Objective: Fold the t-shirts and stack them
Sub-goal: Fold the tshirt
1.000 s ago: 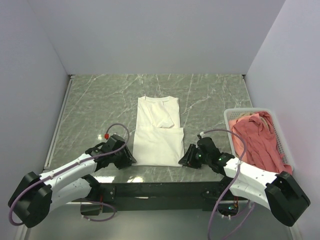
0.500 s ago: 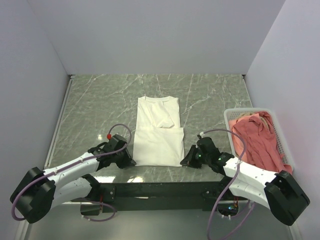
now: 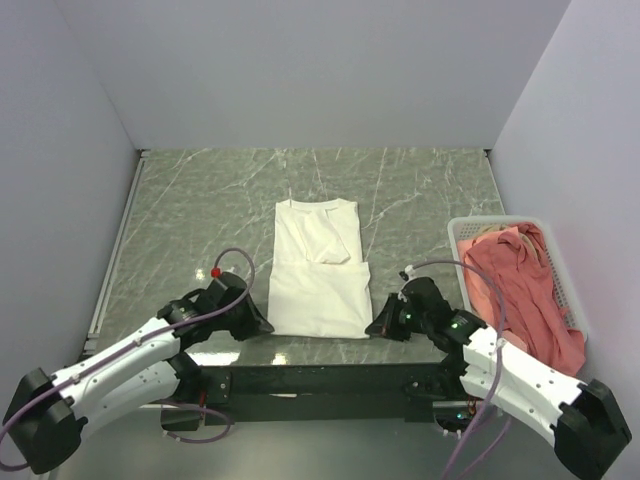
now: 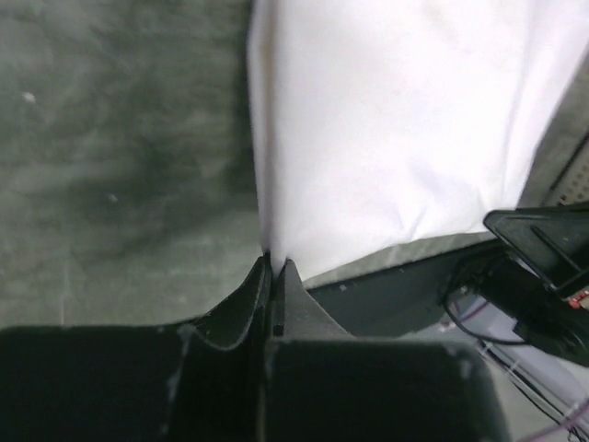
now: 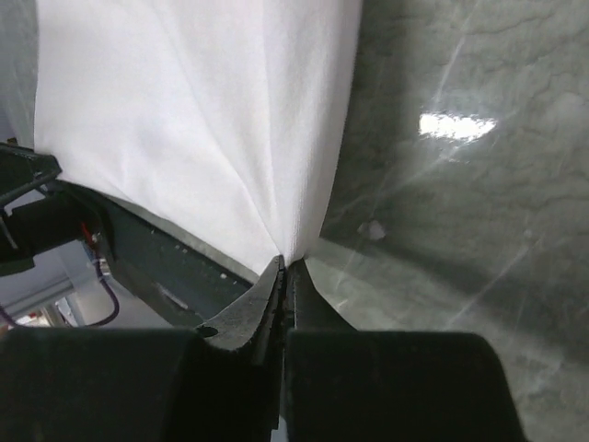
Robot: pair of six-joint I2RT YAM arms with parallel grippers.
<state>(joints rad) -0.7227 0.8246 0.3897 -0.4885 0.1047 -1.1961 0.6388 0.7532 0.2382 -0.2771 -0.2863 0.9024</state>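
At the near edge, the left fingers [image 3: 266, 327] are shut tight on the white t-shirt [image 3: 318, 285] at its 7 o'clock corner. The left wrist view shows the two tips [image 4: 273, 273] pressed together with the edge of the white cloth [image 4: 396, 138] running straight up out of the pinch. The right fingers [image 3: 372, 328] are likewise clamped, on the shirt's 5 o'clock corner. In the right wrist view the tips [image 5: 285, 269] meet on a point of cloth [image 5: 202, 120], and creases fan out from it.

The white t-shirt lies on the green marbled table [image 3: 190, 220], near the middle and towards the near edge. It is folded into a narrow strip running from 6 to 12 o'clock. Its hem is at the near end between the two sets of fingers and its collar at the far end, with a sleeve flap laid across the upper part.

At 3 o'clock from the shirt, well apart from it, a white slatted basket [image 3: 456, 236] stands against the right wall. It holds a crumpled salmon-pink t-shirt [image 3: 520, 285] that spills over its near rim.
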